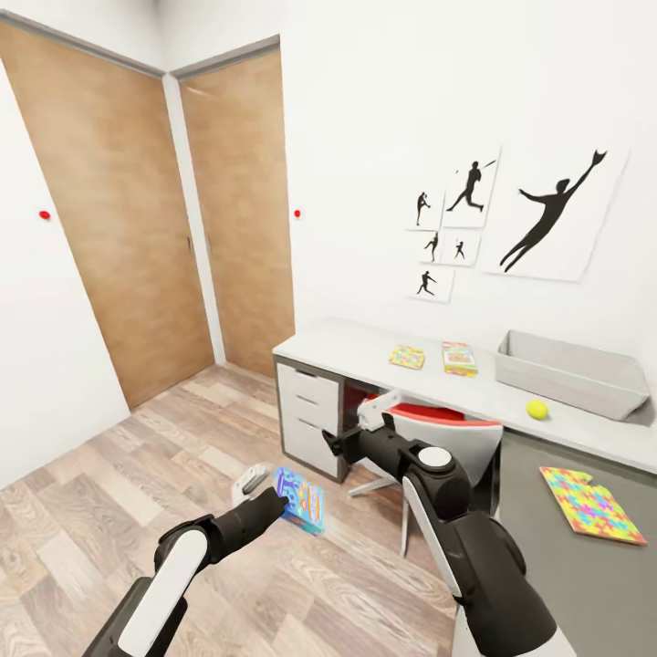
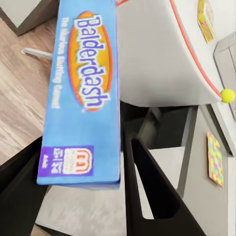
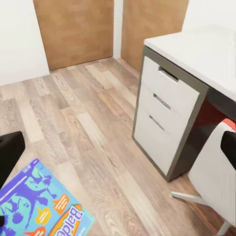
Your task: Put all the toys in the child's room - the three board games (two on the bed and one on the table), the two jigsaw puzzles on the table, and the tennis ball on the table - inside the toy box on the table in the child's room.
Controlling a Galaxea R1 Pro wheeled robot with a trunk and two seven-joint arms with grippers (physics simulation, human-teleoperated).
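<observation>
Wooden floor [image 1: 137,511] below us; our left gripper [image 2: 78,196] fingers clamp the blue board game [image 2: 81,98]; right gripper's [image 1: 370,411] fingers are open and empty.

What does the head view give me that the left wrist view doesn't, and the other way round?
Head view alone: the wooden doors, the wall silhouettes and the right gripper. Left wrist view alone: the blue board game's Balderdash lettering, with the left gripper shut on it. Both: toy box, tennis ball, jigsaw puzzle, chair.

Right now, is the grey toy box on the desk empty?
Cannot tell. The toy box faces the head view side-on, its near wall hiding the inside; nothing sticks up above its rim.
</observation>
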